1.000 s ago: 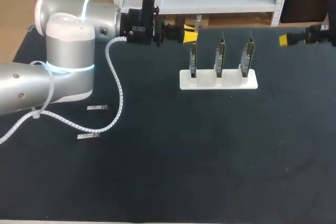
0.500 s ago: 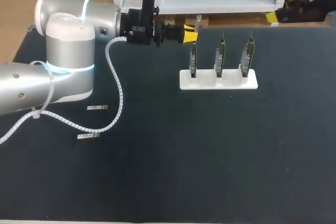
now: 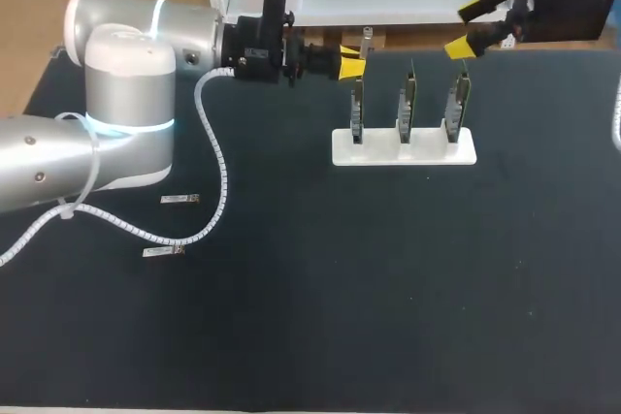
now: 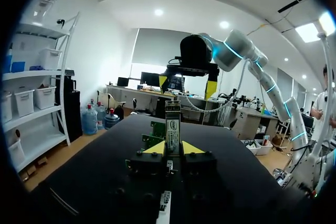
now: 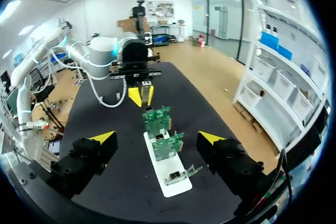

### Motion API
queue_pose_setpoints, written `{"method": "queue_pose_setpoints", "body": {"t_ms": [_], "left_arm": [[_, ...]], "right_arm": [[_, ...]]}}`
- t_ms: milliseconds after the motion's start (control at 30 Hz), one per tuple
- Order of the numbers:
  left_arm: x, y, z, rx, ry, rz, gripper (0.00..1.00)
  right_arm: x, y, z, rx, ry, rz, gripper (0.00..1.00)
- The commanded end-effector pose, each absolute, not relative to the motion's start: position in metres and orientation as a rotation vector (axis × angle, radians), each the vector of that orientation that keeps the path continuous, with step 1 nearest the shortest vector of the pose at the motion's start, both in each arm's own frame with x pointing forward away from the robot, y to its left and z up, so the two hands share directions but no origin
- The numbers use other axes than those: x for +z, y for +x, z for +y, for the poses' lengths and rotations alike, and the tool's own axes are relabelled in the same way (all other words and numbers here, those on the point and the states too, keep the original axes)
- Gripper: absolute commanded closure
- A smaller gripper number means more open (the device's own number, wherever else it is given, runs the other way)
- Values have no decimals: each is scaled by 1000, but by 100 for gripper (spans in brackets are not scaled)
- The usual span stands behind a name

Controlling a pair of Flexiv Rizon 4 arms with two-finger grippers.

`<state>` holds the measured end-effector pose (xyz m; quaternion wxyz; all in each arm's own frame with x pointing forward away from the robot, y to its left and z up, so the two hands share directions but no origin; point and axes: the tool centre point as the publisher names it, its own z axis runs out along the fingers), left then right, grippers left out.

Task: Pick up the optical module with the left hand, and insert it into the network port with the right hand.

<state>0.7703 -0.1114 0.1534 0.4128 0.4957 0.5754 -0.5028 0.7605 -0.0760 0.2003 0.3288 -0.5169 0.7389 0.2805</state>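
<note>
Clamping the optical module [image 4: 172, 124], left gripper [image 4: 173, 148] faces the card rack [image 3: 403, 145]; right gripper [image 3: 464, 28] gapes.

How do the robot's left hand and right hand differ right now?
The left hand is shut on the optical module; the right hand is open and holds nothing. The left hand's fingers stand close together, the right hand's wide apart. The left hand sits by the leftmost circuit board, the right hand near the rightmost circuit board. Both have yellow tips.
</note>
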Motion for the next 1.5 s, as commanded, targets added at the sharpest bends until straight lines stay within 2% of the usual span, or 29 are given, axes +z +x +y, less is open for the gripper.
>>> {"method": "queue_pose_setpoints", "body": {"t_ms": [33,533,967,1500], "left_arm": [[153,772,-112,-1266,1248,1447,100],[153,772,-112,-1266,1248,1447,100],[153,772,-112,-1266,1248,1447,100],[153,772,-112,-1266,1248,1447,100]], "right_arm": [[196,766,-66,1338,-1819,1654,0],[192,764,-28,1396,-1800,1559,0],[193,763,-14,1138,-1569,1636,0],[194,757,6,1115,-1505,1650,0]]}}
